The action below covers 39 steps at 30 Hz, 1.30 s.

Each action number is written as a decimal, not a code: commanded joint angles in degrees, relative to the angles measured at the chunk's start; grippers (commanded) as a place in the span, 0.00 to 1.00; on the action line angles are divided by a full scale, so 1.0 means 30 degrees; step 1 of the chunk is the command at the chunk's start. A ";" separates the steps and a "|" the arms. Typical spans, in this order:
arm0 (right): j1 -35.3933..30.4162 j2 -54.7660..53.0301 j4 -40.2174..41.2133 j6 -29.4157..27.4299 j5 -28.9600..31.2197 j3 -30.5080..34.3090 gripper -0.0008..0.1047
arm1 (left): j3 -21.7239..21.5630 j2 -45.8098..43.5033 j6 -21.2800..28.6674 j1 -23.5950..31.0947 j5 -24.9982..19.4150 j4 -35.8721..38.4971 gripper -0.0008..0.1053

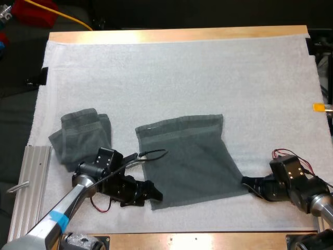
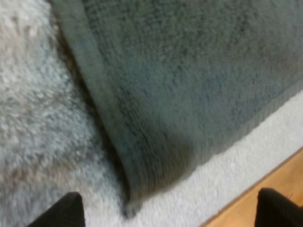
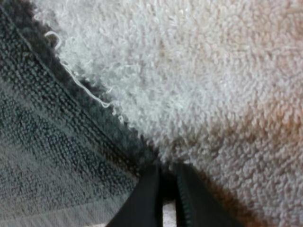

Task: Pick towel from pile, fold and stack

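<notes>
A dark grey-green towel [image 1: 190, 159] lies spread flat on the white mat [image 1: 208, 73]. My left gripper [image 1: 154, 196] sits low at the towel's near left corner. In the left wrist view its fingers [image 2: 66, 210] stand wide apart, and the towel's corner [image 2: 156, 142] lies just ahead of the open left gripper [image 2: 170, 205], untouched. My right gripper [image 1: 246, 183] is at the near right corner. Its fingertips [image 3: 147, 189] are drawn close together, pinching the towel's hemmed edge [image 3: 71, 142]. A second towel [image 1: 81, 134] lies folded at the left.
A ribbed metal rail [image 1: 28, 182] lies along the mat's left edge, beside my left arm. The table's wooden front edge [image 2: 279, 175] runs close behind the left gripper. Bare mat stretches beyond the towels toward the far side.
</notes>
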 commanded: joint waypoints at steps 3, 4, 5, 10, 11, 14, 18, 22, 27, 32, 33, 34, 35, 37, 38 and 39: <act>0.0006 -0.0072 0.0492 -0.0214 0.0164 0.0121 0.03 | -0.0044 0.0373 -0.0048 -0.0073 -0.0235 -0.0382 0.67; 0.0006 -0.0072 0.0492 -0.0214 0.0164 0.0121 0.03 | -0.0044 0.0502 -0.0048 -0.0073 -0.0235 -0.0423 0.67; 0.0006 -0.0072 0.0492 -0.0214 0.0164 0.0121 0.03 | -0.0044 0.0595 -0.0048 -0.0073 -0.0235 -0.0433 0.67; 0.0006 -0.0072 0.0492 -0.0214 0.0164 0.0121 0.03 | -0.0044 0.0923 -0.0048 -0.0073 0.0752 -0.0701 0.67; 0.0006 -0.0072 0.0492 -0.0214 0.0164 0.0121 0.03 | -0.0044 0.0925 -0.0048 -0.0073 0.0841 -0.0807 0.67; 0.0006 -0.0072 0.0492 -0.0214 0.0164 0.0121 0.03 | -0.0044 0.0920 -0.0048 -0.0073 0.0932 -0.1085 0.67; 0.0006 -0.0072 0.0492 -0.0214 0.0164 0.0121 0.03 | -0.0044 0.0920 -0.0048 -0.0073 0.0929 -0.1155 0.67; 0.0006 -0.0072 0.0492 -0.0214 0.0164 0.0121 0.03 | -0.0044 0.0920 -0.0048 -0.0149 0.0929 -0.1214 0.67; 0.0006 -0.0072 0.0492 -0.0214 0.0164 0.0121 0.03 | -0.0044 0.0920 -0.0651 -0.1950 0.0652 -0.1748 0.67; 0.0006 -0.0072 0.0492 -0.0067 -0.0228 0.0121 0.03 | -0.0044 0.0920 -0.2043 -0.2958 0.0506 -0.2946 0.67; 0.0006 -0.0072 0.0492 -0.0068 -0.0269 0.0121 0.03 | -0.0044 0.0920 -0.2048 -0.2956 0.0524 -0.2911 0.67; 0.0006 -0.0072 0.0492 -0.0068 -0.0286 0.0121 0.03 | -0.0044 0.0920 -0.2046 -0.2956 0.0544 -0.2858 0.66; 0.0006 -0.0072 0.0492 -0.0068 -0.0283 0.0121 0.03 | -0.0044 0.0920 -0.2046 -0.2956 0.0542 -0.2833 0.66; 0.0006 -0.0072 0.0492 -0.0068 -0.0283 0.0121 0.03 | -0.0044 0.0920 -0.2046 -0.2956 0.0542 -0.2746 0.66; 0.0006 -0.0072 0.0492 -0.0068 -0.0283 0.0121 0.03 | -0.0044 0.0920 -0.2046 -0.2956 0.0542 -0.2681 0.66; 0.0006 -0.0072 0.0492 -0.0068 -0.0283 0.0121 0.03 | -0.0044 0.0920 -0.2046 -0.2956 0.0542 -0.2585 0.65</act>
